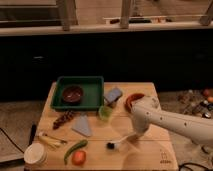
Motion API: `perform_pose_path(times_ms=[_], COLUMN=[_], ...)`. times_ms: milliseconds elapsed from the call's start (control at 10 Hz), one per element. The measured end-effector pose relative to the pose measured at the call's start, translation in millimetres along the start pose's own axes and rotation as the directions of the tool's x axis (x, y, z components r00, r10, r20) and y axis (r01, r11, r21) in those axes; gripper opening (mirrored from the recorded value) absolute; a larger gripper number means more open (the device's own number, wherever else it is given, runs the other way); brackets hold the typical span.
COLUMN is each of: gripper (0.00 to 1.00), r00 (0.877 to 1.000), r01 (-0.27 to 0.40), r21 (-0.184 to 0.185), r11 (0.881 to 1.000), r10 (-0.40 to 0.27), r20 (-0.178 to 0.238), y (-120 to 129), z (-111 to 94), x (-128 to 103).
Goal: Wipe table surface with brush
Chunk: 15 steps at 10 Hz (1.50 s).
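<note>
Gripper [133, 136] at brush [118, 143] on table surface [145, 156]

A tray [77, 78] sits at the back left of the table surface [145, 156], with a bowl [73, 94] in it. Just right of the tray lies a block [113, 95], and farther right a dish [133, 100], partly behind the arm [167, 121]. A small cup [104, 113] stands off the tray's front right corner. In front of the tray lie a dark cluster [64, 119] and a flat wedge [82, 125]. Farther forward are sticks [50, 140], a round tub [35, 154], a pepper [75, 149] and a round fruit [78, 158]. The brush [116, 144] lies well forward and right of the tray, and the gripper [133, 136] is at its right end.
</note>
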Motion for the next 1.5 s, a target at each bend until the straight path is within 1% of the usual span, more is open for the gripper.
perform_pose_path(times_ms=[200,300,400,600,700,800,900,1000,1100,1200,1300,1400,1500], gripper=[0.0,0.0,0.0,0.0,0.0,0.0,0.0,0.0,0.0,0.0,0.0,0.0,0.0], r00=[0.998,0.997,0.995,0.995,0.995,0.996,0.998,1.0,1.0,0.997,0.996,0.995,0.995], r01=[-0.057,-0.076,-0.089,-0.094,-0.085,-0.078,-0.057,-0.007,0.03,0.073,0.092,0.1,0.098], r21=[0.011,0.019,0.035,0.06,0.074,0.079,0.085,0.086,0.082,0.075,0.057,0.04,0.024], r11=[0.998,0.997,0.995,0.994,0.994,0.994,0.995,0.996,0.996,0.995,0.994,0.994,0.995], r10=[0.058,0.076,0.09,0.096,0.088,0.081,0.059,0.008,-0.03,-0.073,-0.092,-0.1,-0.099], r20=[-0.024,-0.029,-0.036,-0.04,-0.036,-0.031,-0.024,-0.014,-0.006,-0.003,0.001,0.004,0.003], y=[6.6,5.5,1.4,-7.0,-14.8,-18.5,-24.9,-32.1,-32.8,-30.7,-26.0,-22.0,-15.9], z=[-7.7,-11.2,-14.4,-17.6,-19.3,-19.8,-20.7,-20.6,-19.6,-17.8,-14.8,-12.6,-11.0], x=[40.1,51.9,61.8,64.4,54.5,47.5,31.7,6.9,-7.2,-18.3,-26.6,-30.5,-26.7])
